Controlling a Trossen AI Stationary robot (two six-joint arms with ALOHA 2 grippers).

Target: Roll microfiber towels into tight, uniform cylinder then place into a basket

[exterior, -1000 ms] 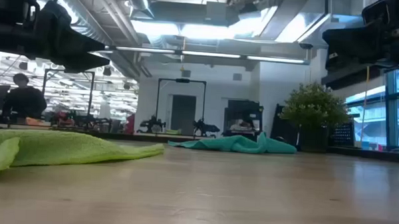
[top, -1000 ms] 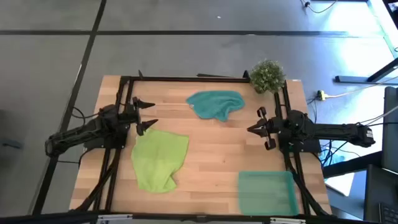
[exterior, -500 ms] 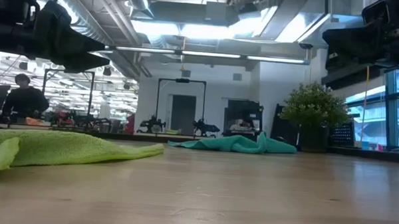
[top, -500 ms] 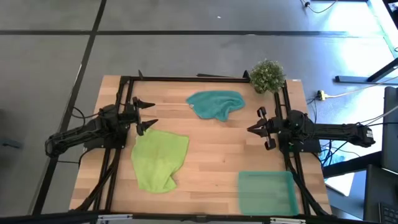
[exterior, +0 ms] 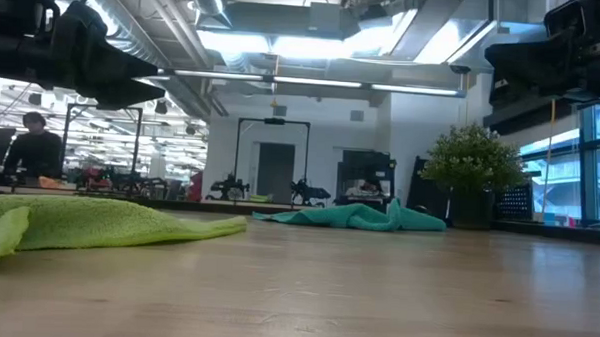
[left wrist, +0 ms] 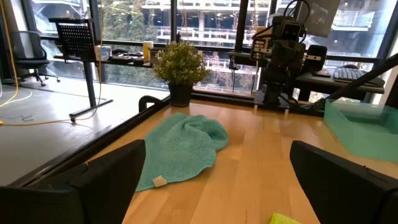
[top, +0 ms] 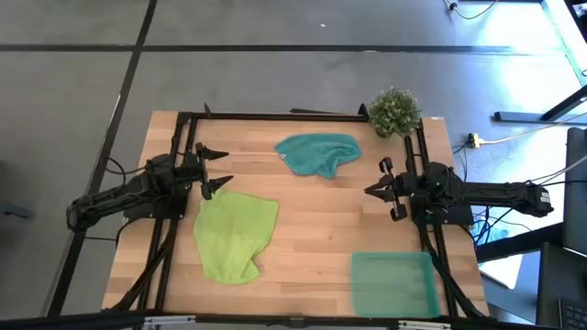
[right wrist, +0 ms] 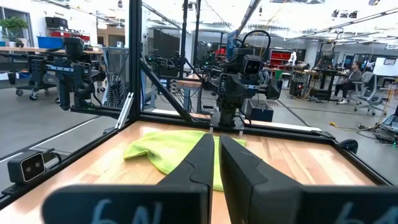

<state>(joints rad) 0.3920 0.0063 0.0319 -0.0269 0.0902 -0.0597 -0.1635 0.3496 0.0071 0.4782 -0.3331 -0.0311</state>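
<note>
My left hand hovers over the bench's left side, fingers spread wide, gripping nothing. The lime green towel lies spread nearly flat just past its tips, towards the front. My right hand hangs at the bench's right edge, fingers pressed together, also empty. The teal towel sits bunched at the back centre, between both hands, well apart from the lime one. Neither is rolled. The basket, a translucent green tray, sits at the front right corner, near my right arm, with nothing in it. A potted plant stands at the back right corner. In the low view a person sits far behind the bench.
</note>
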